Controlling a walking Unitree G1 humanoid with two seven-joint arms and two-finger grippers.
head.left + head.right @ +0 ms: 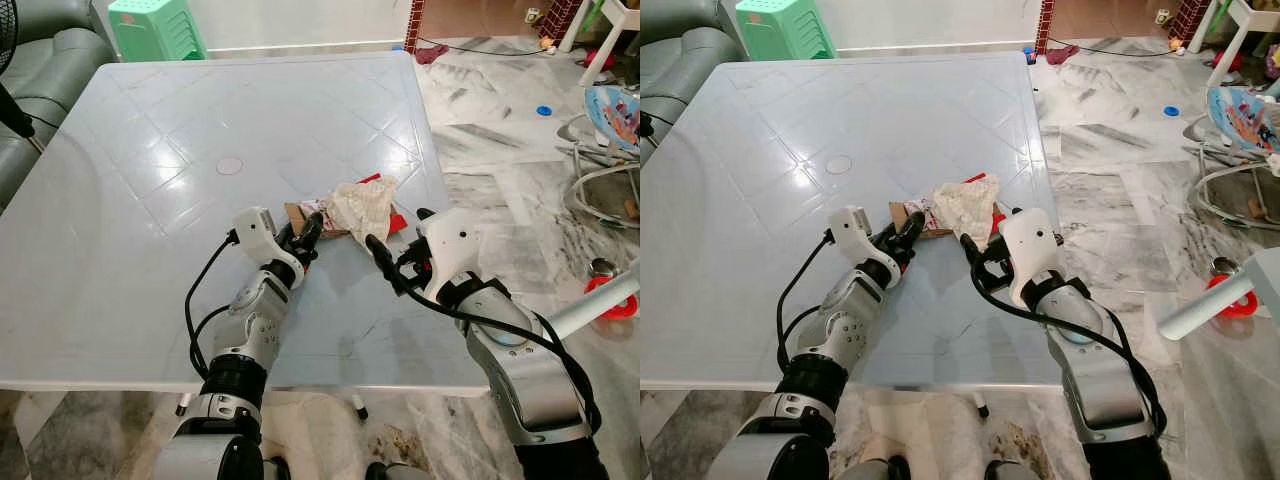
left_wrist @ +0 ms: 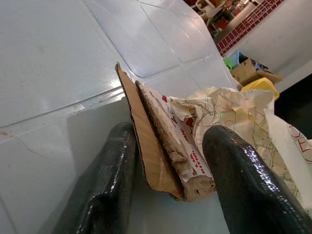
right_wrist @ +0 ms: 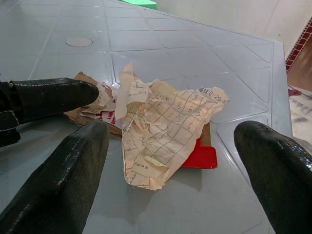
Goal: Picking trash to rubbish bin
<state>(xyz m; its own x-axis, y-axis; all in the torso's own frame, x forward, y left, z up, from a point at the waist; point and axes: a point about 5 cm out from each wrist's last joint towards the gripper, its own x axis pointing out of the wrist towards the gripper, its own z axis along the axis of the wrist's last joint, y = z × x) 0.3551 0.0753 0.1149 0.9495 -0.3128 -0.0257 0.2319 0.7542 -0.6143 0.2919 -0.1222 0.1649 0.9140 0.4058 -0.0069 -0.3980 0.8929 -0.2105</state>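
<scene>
Both claws at the crumpled paper [image 1: 362,205], near the right edge of the white table [image 1: 150,200].
Left claw [image 2: 168,185] open astride torn cardboard [image 2: 151,146]; right claw [image 3: 170,180] wide open, touching nothing.

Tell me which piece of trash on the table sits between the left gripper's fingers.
The torn brown cardboard. The left gripper straddles its edge, while the crumpled paper and red scrap lie beyond it.

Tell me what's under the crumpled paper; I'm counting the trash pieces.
Under the crumpled paper lie a red piece and brown cardboard. Anything more beneath is covered.
</scene>
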